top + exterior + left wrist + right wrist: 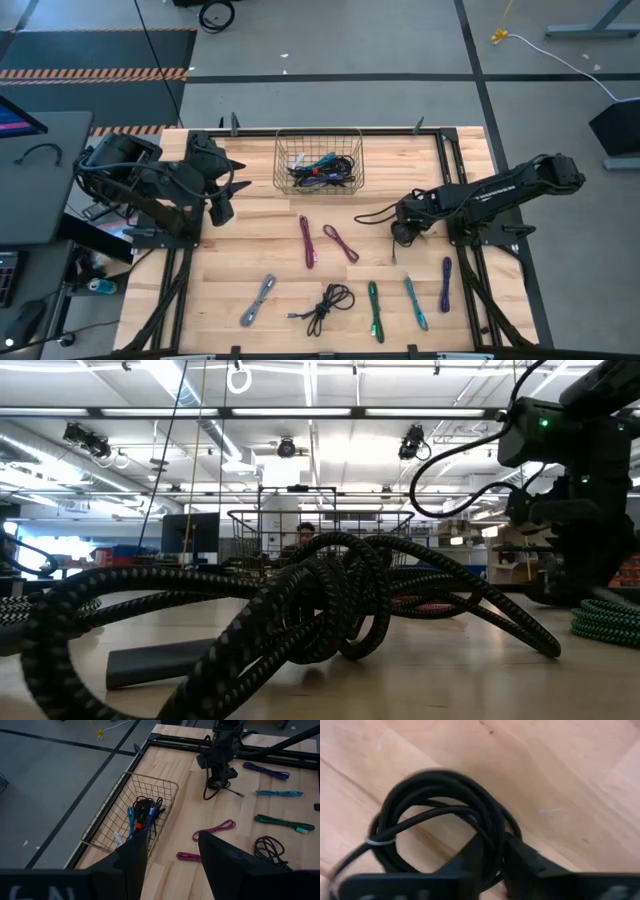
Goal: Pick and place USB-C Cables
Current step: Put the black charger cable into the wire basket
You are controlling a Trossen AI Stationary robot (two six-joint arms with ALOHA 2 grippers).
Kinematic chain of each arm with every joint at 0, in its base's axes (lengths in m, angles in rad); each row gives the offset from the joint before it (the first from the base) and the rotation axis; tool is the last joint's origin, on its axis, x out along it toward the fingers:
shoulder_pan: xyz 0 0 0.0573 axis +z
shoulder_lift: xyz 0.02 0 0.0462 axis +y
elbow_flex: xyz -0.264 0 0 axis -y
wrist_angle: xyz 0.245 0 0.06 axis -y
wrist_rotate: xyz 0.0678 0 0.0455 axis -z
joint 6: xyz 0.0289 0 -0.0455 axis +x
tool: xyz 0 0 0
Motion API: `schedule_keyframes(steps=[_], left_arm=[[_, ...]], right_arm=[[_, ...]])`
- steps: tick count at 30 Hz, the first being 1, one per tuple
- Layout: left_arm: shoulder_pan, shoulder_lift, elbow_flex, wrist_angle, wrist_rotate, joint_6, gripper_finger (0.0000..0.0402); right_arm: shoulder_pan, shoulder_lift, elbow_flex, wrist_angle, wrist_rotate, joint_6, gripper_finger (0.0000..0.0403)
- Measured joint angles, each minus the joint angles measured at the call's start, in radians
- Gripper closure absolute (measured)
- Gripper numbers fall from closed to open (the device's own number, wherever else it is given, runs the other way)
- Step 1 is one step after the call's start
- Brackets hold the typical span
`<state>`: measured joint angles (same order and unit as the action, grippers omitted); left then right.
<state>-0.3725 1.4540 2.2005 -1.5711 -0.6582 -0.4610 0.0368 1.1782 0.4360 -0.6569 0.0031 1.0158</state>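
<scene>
Black cable (320,610), braided and coiled, is seen nearest the low camera, lying on the wooden bench (260,240) near its front edge. Along that same front edge a grey cable (258,300) is laid toward the left, and a green cable (374,310), a teal cable (416,302) and a purple cable (445,283) toward the right, all apart from one another.

Toward the middle of the bench two magenta cables (308,241) are laid side by side without touching.

Right of the middle, the right gripper (492,862) is lowered onto a second black cable (440,815), a small coil tied with a thin band. Its two fingers are seen closed on strands of that coil, one on each side, with the coil still lying on the wood. A loose black lead is seen trailing from it toward the front edge.

Near the left edge of the bench, the left gripper (172,857) is held above the wood, pointed toward the basket, with its fingers parted and nothing between them.

At the middle of the back edge a wire basket (283,160) is stood, and in it a tangle of cables (322,170) is seen, mostly black with some blue and a spot of red.

Beyond the bench a person is partly seen behind the basket in the low view.
</scene>
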Motion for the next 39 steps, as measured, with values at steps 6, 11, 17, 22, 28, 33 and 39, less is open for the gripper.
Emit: schedule_keyframes(steps=[6,11,17,22,28,33,39], left_arm=[[0.000,0.000,0.000,0.000,0.000,0.000,0.0221],[0.000,0.000,0.000,0.000,0.000,0.000,0.0221],[0.000,0.000,0.000,0.000,0.000,0.000,0.0221],[0.000,0.000,0.000,0.000,0.000,0.000,0.0221],[0.000,0.000,0.000,0.000,0.000,0.002,0.0221],[0.000,0.000,0.000,0.000,0.000,0.001,0.0221],[0.000,0.000,0.000,0.000,0.000,0.001,0.0221]], right_arm=[[0.001,0.000,0.013,0.006,-0.015,0.004,0.0387],[0.002,0.005,0.083,-0.009,-0.024,-0.018,0.0391],[0.010,0.004,0.282,-0.001,0.001,-0.088,0.0391],[0.006,0.003,0.502,0.000,0.069,-0.229,0.0391],[-0.059,0.003,0.765,-0.003,0.105,-0.465,0.0391],[-0.177,0.010,0.961,-0.036,0.096,-0.649,0.0391],[-0.338,0.097,1.206,-0.198,0.068,-0.812,0.0391]])
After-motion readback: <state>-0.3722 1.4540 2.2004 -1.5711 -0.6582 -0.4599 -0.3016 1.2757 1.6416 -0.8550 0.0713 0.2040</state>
